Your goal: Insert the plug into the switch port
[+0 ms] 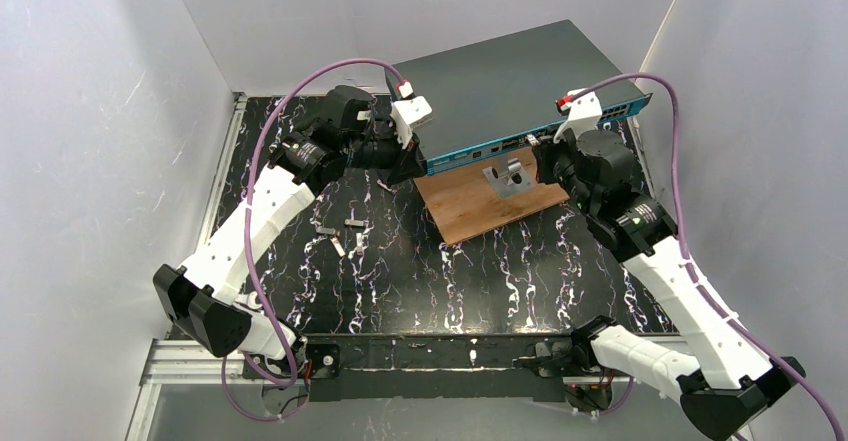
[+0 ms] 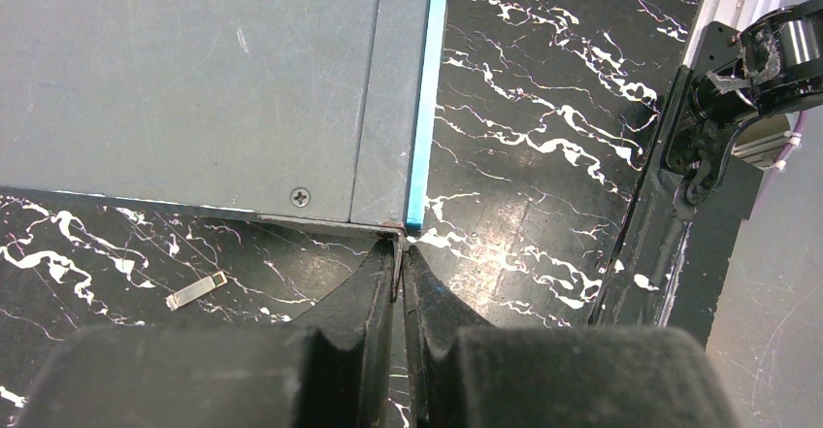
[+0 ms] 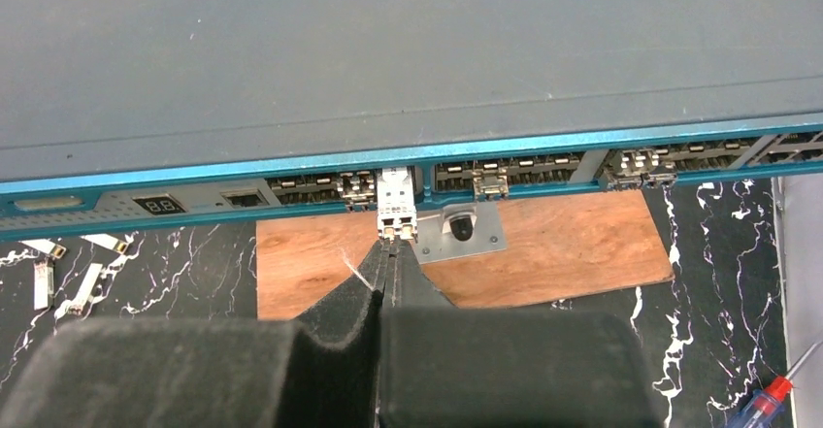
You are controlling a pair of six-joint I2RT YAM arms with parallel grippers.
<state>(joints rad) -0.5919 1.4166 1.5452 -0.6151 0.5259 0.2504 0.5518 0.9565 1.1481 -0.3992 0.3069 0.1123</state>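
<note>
plug point(image 3: 396, 203) sticks out of switch point(image 3: 388, 59) front, left of mid, above wood board point(image 3: 573, 244) | R gripper point(image 3: 391, 253): fingers pressed together, tips on plug's tail, prob. to push it home; can't tell if pinching | L gripper point(image 2: 401, 253): fingers together, butted on switch corner, prob. bracing vs. sliding

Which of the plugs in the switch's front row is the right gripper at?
The pale plug sticking out farthest from the switch, beside the metal bracket; the right gripper meets its end.
</note>
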